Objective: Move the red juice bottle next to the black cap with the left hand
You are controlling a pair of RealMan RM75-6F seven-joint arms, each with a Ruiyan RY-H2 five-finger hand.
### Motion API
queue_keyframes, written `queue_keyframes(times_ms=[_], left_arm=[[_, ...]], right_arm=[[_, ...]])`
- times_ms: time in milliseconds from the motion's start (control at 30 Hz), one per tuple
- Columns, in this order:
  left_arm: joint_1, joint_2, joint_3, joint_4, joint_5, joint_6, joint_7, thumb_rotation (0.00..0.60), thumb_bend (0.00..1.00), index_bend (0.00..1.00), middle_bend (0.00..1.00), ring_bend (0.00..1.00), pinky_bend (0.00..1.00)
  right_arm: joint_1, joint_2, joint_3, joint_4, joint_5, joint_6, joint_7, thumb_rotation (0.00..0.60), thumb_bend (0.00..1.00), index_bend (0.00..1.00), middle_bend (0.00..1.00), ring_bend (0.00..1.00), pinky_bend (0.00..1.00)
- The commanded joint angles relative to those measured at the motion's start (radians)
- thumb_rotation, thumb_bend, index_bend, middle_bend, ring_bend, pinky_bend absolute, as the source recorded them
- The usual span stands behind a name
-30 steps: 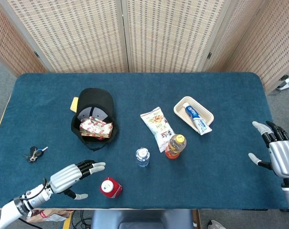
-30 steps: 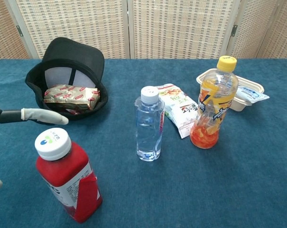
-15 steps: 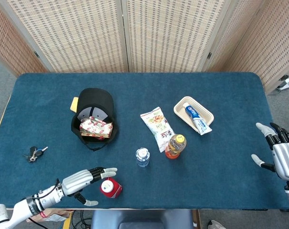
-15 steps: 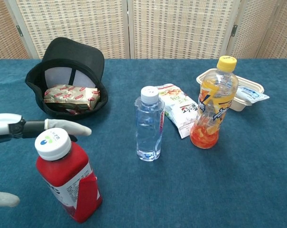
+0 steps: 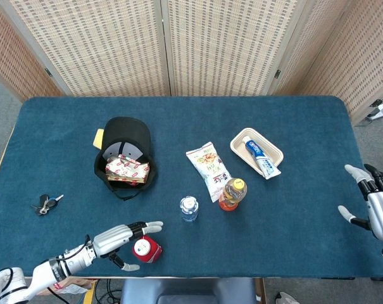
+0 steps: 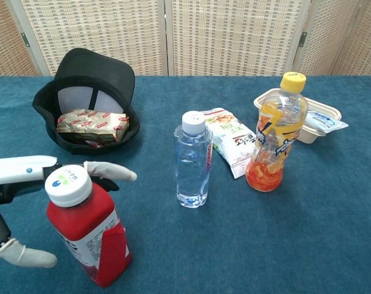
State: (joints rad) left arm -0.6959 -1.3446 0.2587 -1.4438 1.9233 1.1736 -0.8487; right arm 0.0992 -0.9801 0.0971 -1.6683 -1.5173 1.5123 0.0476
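Observation:
The red juice bottle (image 5: 146,249) (image 6: 88,236), white-capped, stands upright near the table's front edge. My left hand (image 5: 121,238) (image 6: 26,202) is open around it: its fingers (image 6: 109,171) reach past the bottle's far side and the thumb (image 6: 27,257) lies on the near side, with no clear contact. The black cap (image 5: 124,156) (image 6: 89,98) lies upside down further back on the left, with a red-and-white packet inside. My right hand (image 5: 376,202) hangs open at the table's right edge, far from everything.
A clear water bottle (image 5: 189,208) (image 6: 193,160) and an orange drink bottle (image 5: 232,194) (image 6: 276,133) stand mid-table. Behind them lie a snack bag (image 5: 209,167) and a tray (image 5: 240,137) holding a toothpaste tube. Keys (image 5: 45,204) lie at the left.
My left hand has slid right and toward the front edge, so its fingers and thumb now bracket the red bottle. My right hand drifted slightly toward the right edge.

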Motion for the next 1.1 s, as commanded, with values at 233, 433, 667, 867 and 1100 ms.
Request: queue_keyframes(times_ms=[233,433,667,867,1100], left_arm=[[-0.005,-0.045,0.003,0.033,-0.026,-0.012,-0.01,0.6,0.19,0.0,0.01,0.09,0.05],[-0.007,-0.078,-0.005,0.057,-0.052,-0.023,-0.014,0.6,0.19,0.13,0.1,0.16,0.06],[-0.003,-0.095,-0.011,0.073,-0.077,-0.022,-0.008,0.6,0.19,0.33,0.29,0.31,0.14],[0.013,-0.106,-0.018,0.081,-0.101,-0.005,-0.002,0.6,0.19,0.52,0.39,0.38,0.15],[0.024,-0.103,-0.033,0.096,-0.119,0.017,0.001,0.6,0.19,0.55,0.43,0.41,0.15]], right_arm=[[-0.002,-0.003,-0.001,0.012,0.003,-0.003,0.008,0.6,0.2,0.18,0.25,0.1,0.18],[-0.005,-0.003,0.0,0.019,0.007,0.0,0.015,0.6,0.2,0.19,0.26,0.1,0.18],[-0.009,-0.004,0.002,0.023,0.007,0.007,0.02,0.6,0.2,0.2,0.27,0.1,0.18],[-0.008,-0.006,0.003,0.023,0.005,0.008,0.022,0.6,0.2,0.22,0.27,0.1,0.18],[-0.005,-0.005,0.005,0.019,-0.001,0.009,0.018,0.6,0.2,0.22,0.27,0.1,0.18]])
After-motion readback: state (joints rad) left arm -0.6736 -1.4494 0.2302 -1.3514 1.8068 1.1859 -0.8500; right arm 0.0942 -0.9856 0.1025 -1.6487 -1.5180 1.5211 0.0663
